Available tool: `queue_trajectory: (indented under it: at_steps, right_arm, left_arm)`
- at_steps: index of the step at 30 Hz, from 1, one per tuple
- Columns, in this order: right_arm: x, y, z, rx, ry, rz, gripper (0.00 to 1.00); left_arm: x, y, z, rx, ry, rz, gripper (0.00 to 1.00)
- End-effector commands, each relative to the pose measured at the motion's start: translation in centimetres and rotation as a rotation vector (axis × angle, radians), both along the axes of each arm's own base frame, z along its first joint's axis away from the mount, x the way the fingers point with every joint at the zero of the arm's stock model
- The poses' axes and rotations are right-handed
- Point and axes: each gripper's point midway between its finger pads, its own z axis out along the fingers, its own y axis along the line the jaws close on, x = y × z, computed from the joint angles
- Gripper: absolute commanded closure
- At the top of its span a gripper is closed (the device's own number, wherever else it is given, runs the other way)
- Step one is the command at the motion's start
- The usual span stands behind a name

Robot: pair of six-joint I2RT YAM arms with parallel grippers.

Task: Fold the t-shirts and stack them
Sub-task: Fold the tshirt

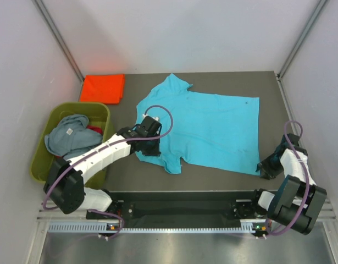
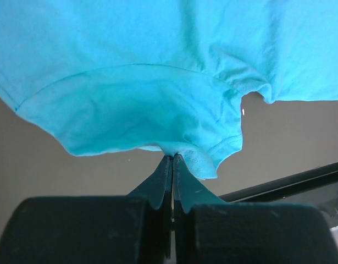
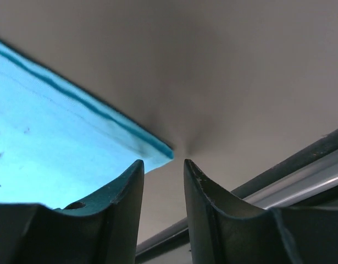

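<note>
One bright turquoise short-sleeved cloth t-shirt (image 1: 212,129) spread flat, faintly creased; sleeve hem clamped in left gripper (image 2: 172,162); right gripper (image 3: 163,164) fingers apart beside hem corner.

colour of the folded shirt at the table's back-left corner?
Plain orange-red; the folded shirt shows best in the top external view.

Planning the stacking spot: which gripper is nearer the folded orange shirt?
Left. The left gripper, shut on the turquoise shirt, sits just in front and right of the orange shirt; the right gripper, open, is across the table at the turquoise shirt's other end.
</note>
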Motion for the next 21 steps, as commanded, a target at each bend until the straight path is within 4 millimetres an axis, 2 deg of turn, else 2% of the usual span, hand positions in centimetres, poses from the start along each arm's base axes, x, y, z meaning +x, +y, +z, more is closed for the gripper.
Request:
queue_trajectory:
  at_steps: [1, 9, 17, 20, 21]
  right_arm:
    - [0.6, -1.9, 0.3, -0.092, -0.029, -0.06, 0.65]
    - [0.9, -1.8, -1.0, -0.085, -0.048, -0.086, 0.68]
    - [1.0, -1.9, -1.7, -0.087, -0.047, -0.111, 0.72]
    - [1.0, -2.0, -1.9, -0.089, -0.034, -0.111, 0.87]
    - [1.2, -2.2, -1.8, -0.095, -0.036, -0.108, 0.95]
  left_arm:
    - [1.7, -1.4, 1.9, -0.042, -0.093, -0.07, 1.0]
    - [1.6, -0.2, 2.0, -0.008, -0.104, -0.092, 1.0]
    - [2.4, 0.2, 3.4, 0.01, -0.137, -0.093, 1.0]
    - [2.6, 0.6, 4.0, 0.019, -0.155, -0.08, 1.0]
    - [2.6, 0.8, 4.0, 0.023, -0.158, -0.076, 1.0]
